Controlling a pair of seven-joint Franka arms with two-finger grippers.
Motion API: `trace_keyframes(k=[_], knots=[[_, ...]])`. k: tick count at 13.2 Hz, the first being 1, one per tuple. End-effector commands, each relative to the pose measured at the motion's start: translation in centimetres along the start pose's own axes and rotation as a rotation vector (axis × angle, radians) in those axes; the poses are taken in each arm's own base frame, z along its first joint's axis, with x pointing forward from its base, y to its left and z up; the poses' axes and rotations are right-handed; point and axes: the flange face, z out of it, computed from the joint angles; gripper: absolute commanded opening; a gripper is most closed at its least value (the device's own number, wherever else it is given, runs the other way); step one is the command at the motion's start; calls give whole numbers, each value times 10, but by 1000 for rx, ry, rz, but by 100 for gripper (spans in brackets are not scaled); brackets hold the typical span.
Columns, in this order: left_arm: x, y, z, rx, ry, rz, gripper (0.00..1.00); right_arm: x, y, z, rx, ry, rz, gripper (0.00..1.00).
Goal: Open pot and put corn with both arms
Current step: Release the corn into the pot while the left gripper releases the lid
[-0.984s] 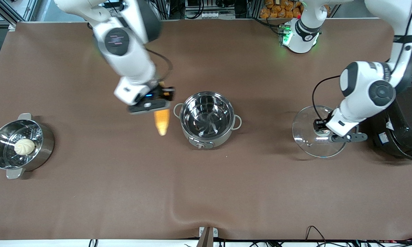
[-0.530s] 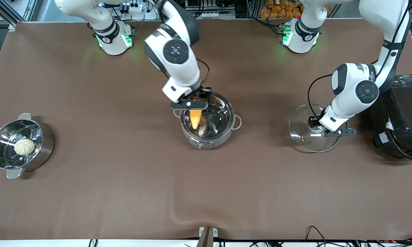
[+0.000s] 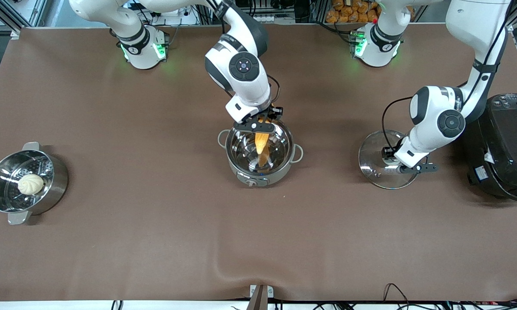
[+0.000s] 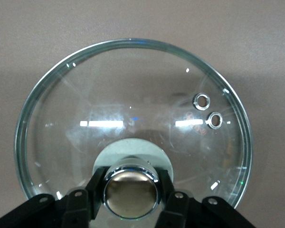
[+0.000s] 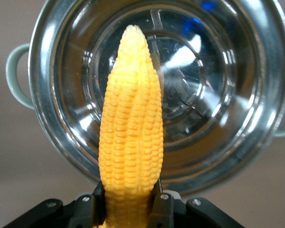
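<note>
The grey-silver pot (image 3: 245, 173) stands open mid-table, its shiny steel inside bare; it also shows in the right wrist view (image 5: 218, 85). My right gripper (image 3: 260, 124) is shut on the thick end of the yellow corn (image 3: 261, 146) and holds it over the pot's opening, tip pointing down into it. In the right wrist view the corn (image 5: 131, 142) sits between the black fingers (image 5: 160, 209). My left gripper (image 3: 402, 165) is shut on the chrome knob (image 4: 131, 191) of the pot's glass lid (image 3: 376, 161), which is by the table toward the left arm's end.
A steel steamer pot (image 3: 51, 189) with a white bun (image 3: 30, 184) in it stands at the right arm's end. A large black rice cooker (image 3: 506, 146) stands at the left arm's end, beside the lid.
My right gripper has carried the corn from beside the pot to over its opening. My left gripper has shifted the glass lid slightly toward the pot and lower.
</note>
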Motion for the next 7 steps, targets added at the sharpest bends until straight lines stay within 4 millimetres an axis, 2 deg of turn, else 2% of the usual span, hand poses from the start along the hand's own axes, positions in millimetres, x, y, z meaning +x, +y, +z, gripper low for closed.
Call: trace_keyframes(k=[1, 2, 3, 4, 6, 7], knots=[[5, 3, -3, 11, 15, 4, 44, 18, -2, 0, 20, 7, 29, 7], [6, 4, -3, 10, 16, 6, 48, 22, 0, -5, 27, 18, 40, 23], [8, 5, -6, 10, 21, 7, 54, 43, 10, -7, 37, 39, 69, 59], [11, 6, -8, 9, 27, 5, 64, 57, 11, 2, 58, 68, 74, 100], [14, 8, -12, 7, 33, -30, 100, 63, 11, 6, 39, 140, 30, 100], [17, 11, -17, 7, 42, -34, 100, 58, 8, 8, 23, 155, 6, 100]])
